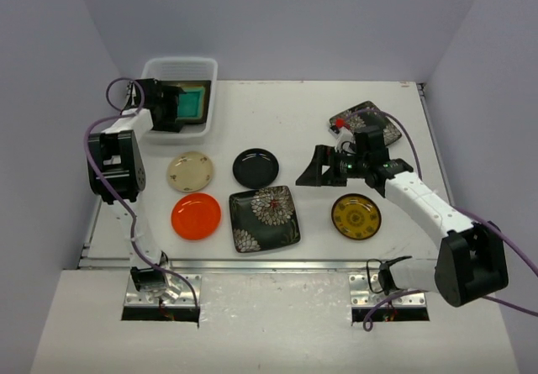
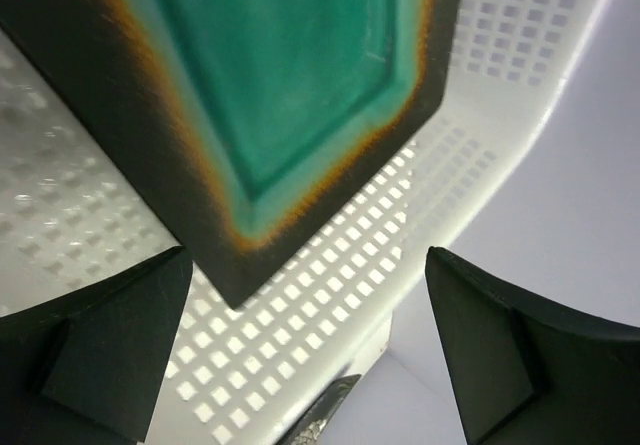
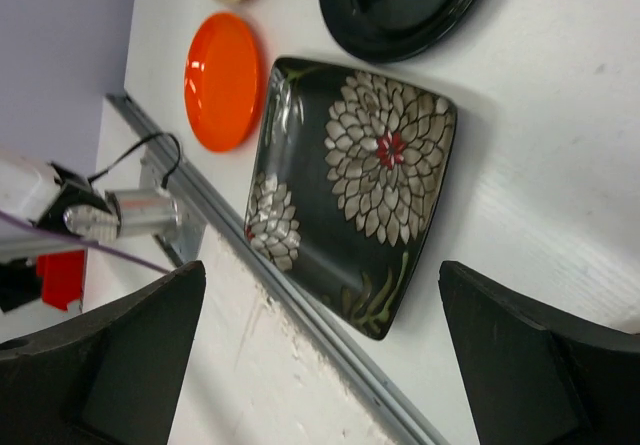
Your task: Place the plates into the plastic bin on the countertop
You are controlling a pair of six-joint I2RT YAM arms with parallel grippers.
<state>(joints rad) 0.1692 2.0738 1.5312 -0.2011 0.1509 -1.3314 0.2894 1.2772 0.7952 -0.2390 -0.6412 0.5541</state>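
Both jaws spread wide, nothing pinched. Right gripper point(image 1: 309, 173) hovers over countertop point(image 1: 286, 113), just behind floral square plate point(image 1: 264, 218). Near row: orange plate point(image 1: 196, 216), floral square plate, yellow-patterned plate point(image 1: 356, 216). Behind: cream plate point(image 1: 190, 171), black plate point(image 1: 255, 167). Farther right: second floral plate point(image 1: 374, 120), partly under right arm. Far left: left gripper point(image 2: 310, 335) over plastic bin point(image 1: 181, 61); teal-centre plate point(image 2: 290, 85) inside bin, clear of fingers point(image 2: 100, 355).

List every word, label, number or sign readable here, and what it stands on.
None readable.
The floral plate, teal plate and plastic bin show no text.
The small red part by the right arm is too small to tell.
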